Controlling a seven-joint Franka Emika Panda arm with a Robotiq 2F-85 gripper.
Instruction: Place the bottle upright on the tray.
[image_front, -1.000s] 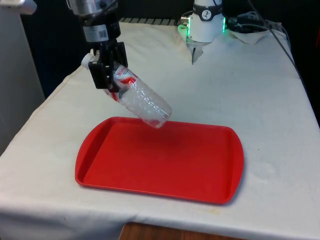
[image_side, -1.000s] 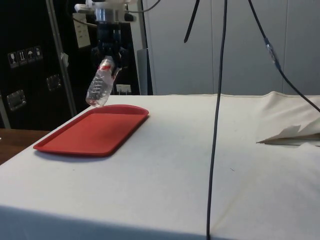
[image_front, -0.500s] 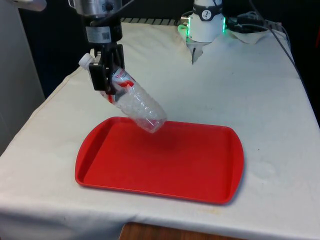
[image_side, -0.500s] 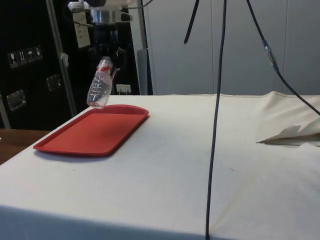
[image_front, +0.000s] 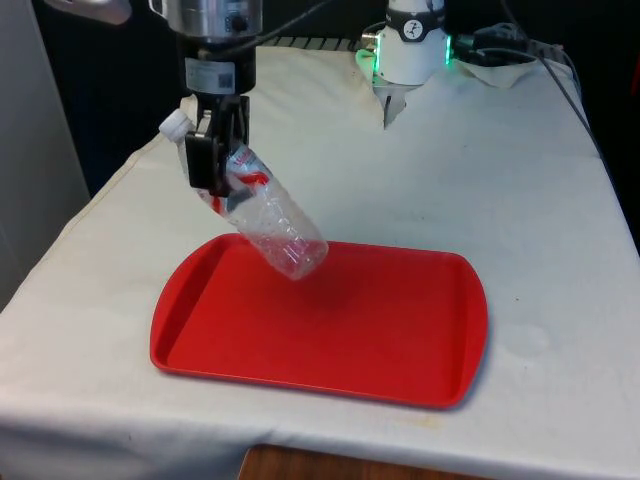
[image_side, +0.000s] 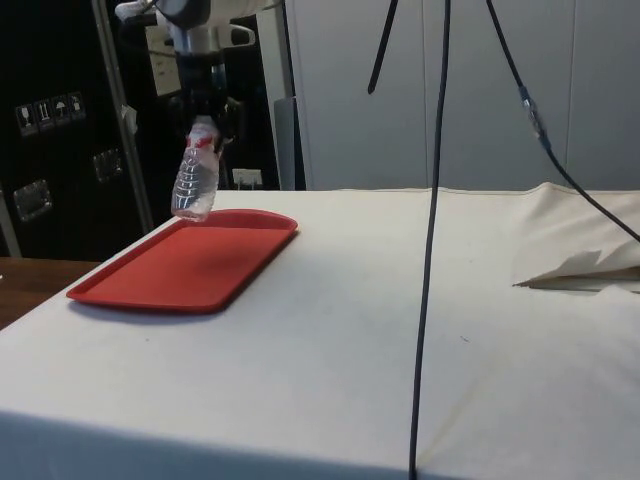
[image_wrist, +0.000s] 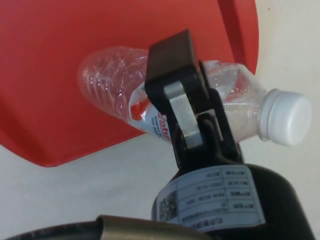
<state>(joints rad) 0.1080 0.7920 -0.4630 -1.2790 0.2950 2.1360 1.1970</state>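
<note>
While the gripper (image_front: 222, 160) clamps its upper body, the clear ribbed plastic bottle (image_front: 262, 212) hangs tilted above the far edge of the smooth red tray (image_front: 400, 340), clear of it. Its long axis slants, white cap (image_front: 174, 124) high toward the front view's left, base low over the tray. The wrist view shows the red-printed label (image_wrist: 150, 117).

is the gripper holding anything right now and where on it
Yes: the gripper is shut on the clear plastic bottle, clamped at the labelled upper part just below the white cap. The bottle hangs tilted over the red tray.
</note>
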